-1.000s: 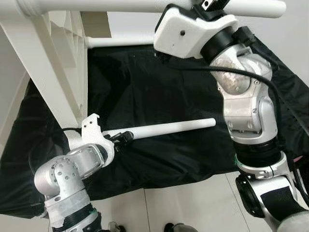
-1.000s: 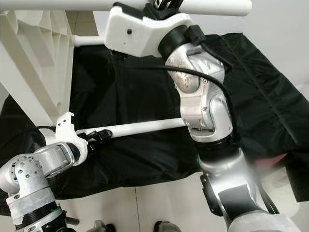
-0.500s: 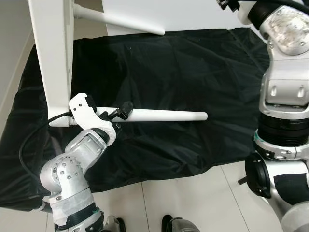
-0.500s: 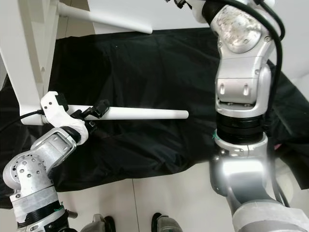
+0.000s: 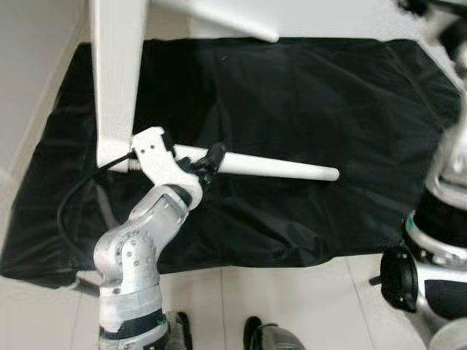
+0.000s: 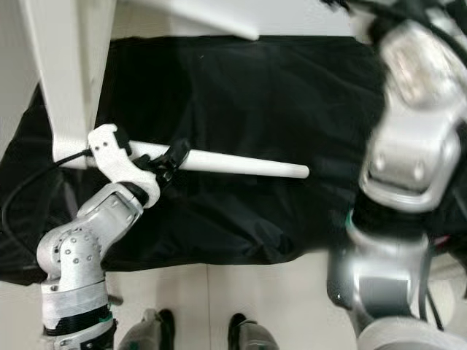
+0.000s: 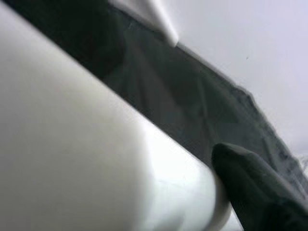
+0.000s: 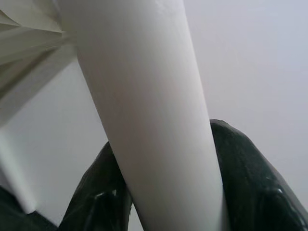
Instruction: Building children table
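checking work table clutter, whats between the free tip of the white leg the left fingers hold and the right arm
Only black cloth. In the left eye view, nothing else lies between the white leg tip and the right arm.

Black sheet [image 5: 306, 109] spread over work table on pale tiled floor [image 5: 306, 292].

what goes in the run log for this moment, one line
left gripper: shut on lower table leg near tabletop | right gripper: shut on another table leg | black cloth on work table
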Tool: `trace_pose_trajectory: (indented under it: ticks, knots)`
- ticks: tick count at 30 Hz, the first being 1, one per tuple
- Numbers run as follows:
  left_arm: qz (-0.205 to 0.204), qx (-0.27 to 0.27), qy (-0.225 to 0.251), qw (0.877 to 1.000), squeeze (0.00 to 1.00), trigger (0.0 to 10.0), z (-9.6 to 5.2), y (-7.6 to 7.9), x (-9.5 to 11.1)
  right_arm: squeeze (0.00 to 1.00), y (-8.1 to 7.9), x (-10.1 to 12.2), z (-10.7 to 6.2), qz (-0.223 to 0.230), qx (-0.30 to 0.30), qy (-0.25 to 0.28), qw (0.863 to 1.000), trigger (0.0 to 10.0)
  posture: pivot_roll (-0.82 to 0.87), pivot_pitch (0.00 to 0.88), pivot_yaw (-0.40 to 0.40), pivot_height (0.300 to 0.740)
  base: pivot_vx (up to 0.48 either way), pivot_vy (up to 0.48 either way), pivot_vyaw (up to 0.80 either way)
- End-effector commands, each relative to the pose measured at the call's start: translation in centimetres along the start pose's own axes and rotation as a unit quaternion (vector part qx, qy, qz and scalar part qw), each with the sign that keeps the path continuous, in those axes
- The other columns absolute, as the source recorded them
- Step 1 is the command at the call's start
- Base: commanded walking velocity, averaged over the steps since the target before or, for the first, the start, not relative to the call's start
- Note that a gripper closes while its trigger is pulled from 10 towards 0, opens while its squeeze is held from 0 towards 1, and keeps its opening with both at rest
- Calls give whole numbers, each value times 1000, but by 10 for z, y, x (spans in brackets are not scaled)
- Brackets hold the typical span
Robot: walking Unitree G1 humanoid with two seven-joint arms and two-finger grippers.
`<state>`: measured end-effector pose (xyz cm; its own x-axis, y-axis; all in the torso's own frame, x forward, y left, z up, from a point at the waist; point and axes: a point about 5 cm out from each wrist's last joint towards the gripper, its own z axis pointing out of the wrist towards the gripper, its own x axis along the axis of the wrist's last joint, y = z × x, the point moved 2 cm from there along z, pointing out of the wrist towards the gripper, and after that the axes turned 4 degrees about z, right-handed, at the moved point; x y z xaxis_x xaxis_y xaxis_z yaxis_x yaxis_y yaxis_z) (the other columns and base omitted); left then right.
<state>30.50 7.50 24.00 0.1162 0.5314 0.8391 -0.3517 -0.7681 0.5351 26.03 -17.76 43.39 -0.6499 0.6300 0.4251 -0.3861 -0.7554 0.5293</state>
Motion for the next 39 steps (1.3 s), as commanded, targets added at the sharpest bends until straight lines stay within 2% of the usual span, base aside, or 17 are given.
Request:
trace_pose_trajectory:
  ticks: [1, 4, 6, 9, 39]
  knots:
    - [-94, -201, 92, 971, 0, 0, -8, 81, 16, 0, -27, -32, -15, 89, 34, -57, 994, 0, -103, 199, 54, 740, 0, 0, 0]
    - [-94, -201, 92, 971, 0, 0, -8, 81, 16, 0, -27, -32, -15, 89, 34, -57, 994, 0, -103, 199, 54, 740, 0, 0, 0]
    - [-66, -206, 99, 971, 0, 0, -13, 87, 14, 0, -40, -43, -28, 68, 78, -57, 993, 0, -97, 203, 46, 740, 0, 0, 0]
    - [-54, -201, 111, 972, 0, 0, -13, 88, 18, 0, -44, -51, -34, 82, 78, -66, 991, 0, -97, 203, 46, 740, 0, 0, 0]
    - [-54, -201, 111, 972, 0, 0, -13, 88, 18, 0, -44, -51, -34, 82, 78, -66, 991, 0, -97, 203, 46, 740, 0, 0, 0]
